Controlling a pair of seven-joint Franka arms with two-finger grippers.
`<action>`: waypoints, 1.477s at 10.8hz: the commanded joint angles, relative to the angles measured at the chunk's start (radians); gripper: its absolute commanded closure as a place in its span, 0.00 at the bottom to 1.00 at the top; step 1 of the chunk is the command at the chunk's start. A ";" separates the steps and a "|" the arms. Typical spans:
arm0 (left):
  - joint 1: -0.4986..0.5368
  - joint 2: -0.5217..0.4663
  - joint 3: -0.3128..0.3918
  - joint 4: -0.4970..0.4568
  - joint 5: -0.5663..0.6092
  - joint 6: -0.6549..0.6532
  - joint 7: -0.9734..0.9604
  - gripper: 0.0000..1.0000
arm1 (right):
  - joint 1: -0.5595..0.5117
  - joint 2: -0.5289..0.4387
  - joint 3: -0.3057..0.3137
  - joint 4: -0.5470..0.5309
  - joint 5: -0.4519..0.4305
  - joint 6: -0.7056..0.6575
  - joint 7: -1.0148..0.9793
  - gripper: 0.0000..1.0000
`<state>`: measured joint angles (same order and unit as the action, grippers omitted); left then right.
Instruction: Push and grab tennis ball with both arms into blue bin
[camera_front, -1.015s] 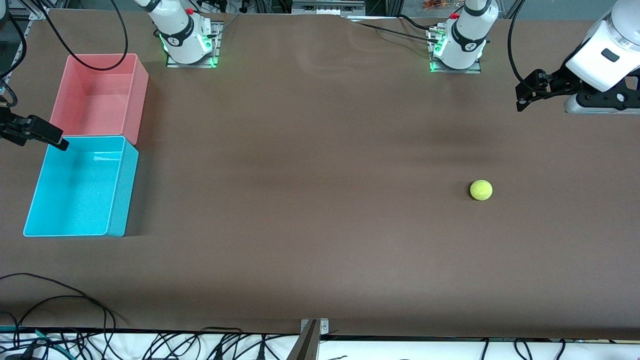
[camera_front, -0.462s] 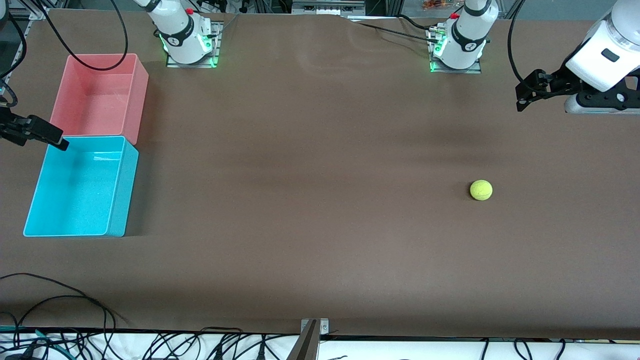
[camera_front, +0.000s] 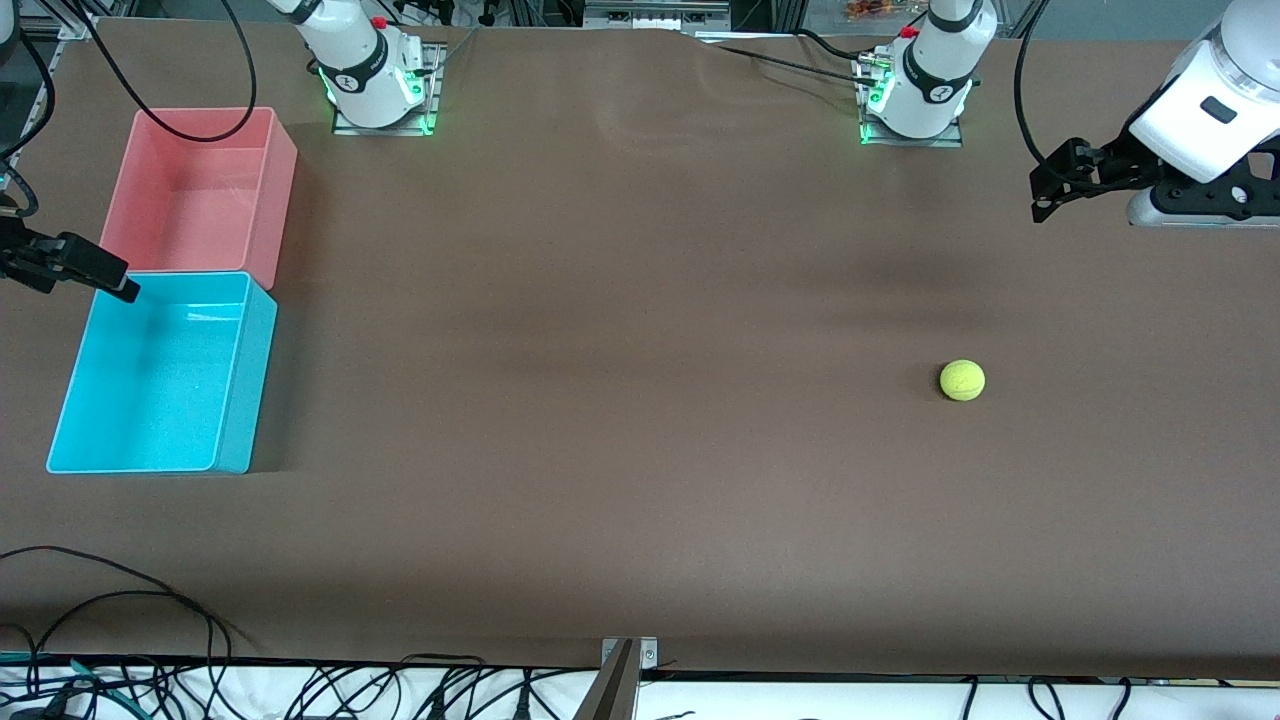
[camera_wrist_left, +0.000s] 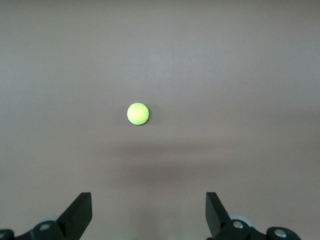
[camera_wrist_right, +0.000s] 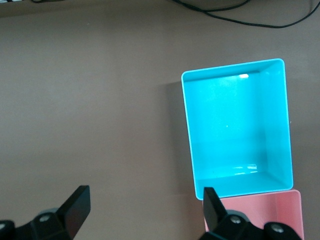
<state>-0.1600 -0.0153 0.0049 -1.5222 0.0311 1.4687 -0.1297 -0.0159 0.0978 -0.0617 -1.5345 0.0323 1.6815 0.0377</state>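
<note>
Front view: I count one tennis ball, two bins and my two arms. The ball sits alone on the brown table, toward my left arm's end, well apart from both bins. The blue bin lies at my right arm's end, and the pink bin touches it, farther from the front camera. My left gripper hangs in the air over bare table, farther from the ball's spot toward my left base, holding nothing. My right gripper hovers over the corner of the blue bin where it meets the pink one, also holding nothing.

Left wrist view: one ball lies on the table, framed between my two fingers, which are spread wide with nothing between them.

Right wrist view: my two fingertips stand wide apart, nothing gripped. The blue bin shows a bare floor, and one edge of the pink bin abuts it.
</note>
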 joint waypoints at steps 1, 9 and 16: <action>-0.006 0.015 -0.002 0.037 0.007 -0.025 -0.005 0.00 | 0.002 0.010 -0.001 0.024 0.014 -0.020 0.008 0.00; 0.013 0.032 0.006 0.036 0.013 -0.024 -0.004 0.00 | 0.001 0.010 -0.001 0.024 0.015 -0.020 0.008 0.00; 0.022 0.041 0.006 0.037 0.010 -0.022 -0.004 0.00 | 0.002 0.010 -0.001 0.022 0.014 -0.020 0.008 0.00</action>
<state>-0.1403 0.0095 0.0137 -1.5222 0.0311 1.4685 -0.1304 -0.0156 0.1000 -0.0616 -1.5345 0.0323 1.6814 0.0378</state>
